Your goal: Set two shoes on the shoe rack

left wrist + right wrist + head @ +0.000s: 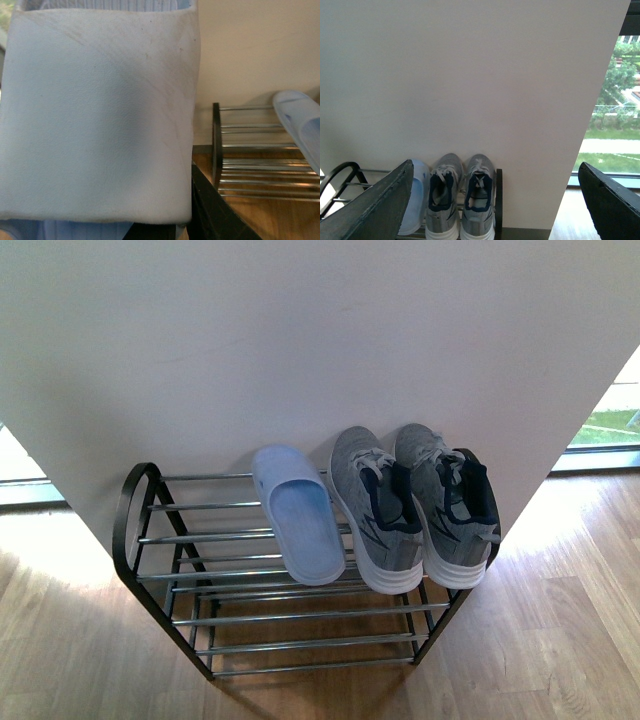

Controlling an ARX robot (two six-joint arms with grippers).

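The shoe rack point(180, 538) stands against a white wall, with chrome bars and a black frame. On its top tier lie one pale blue slide point(298, 515) and, to its right, the pair of grey sneakers point(415, 505), toes to the wall. No arm shows in the front view. In the left wrist view the second pale blue slide point(95, 110) fills most of the picture, held in my shut left gripper; one black finger point(212, 215) shows beside it, with the rack's left end point(216, 145) beyond. My right gripper point(495, 200) is open and empty, well back from the sneakers point(461, 200).
The floor point(560, 630) is light wood. A window point(615, 110) with greenery outside lies right of the wall. The rack's lower tiers point(310, 640) carry nothing. The left part of the top tier point(200, 505) is bare bars.
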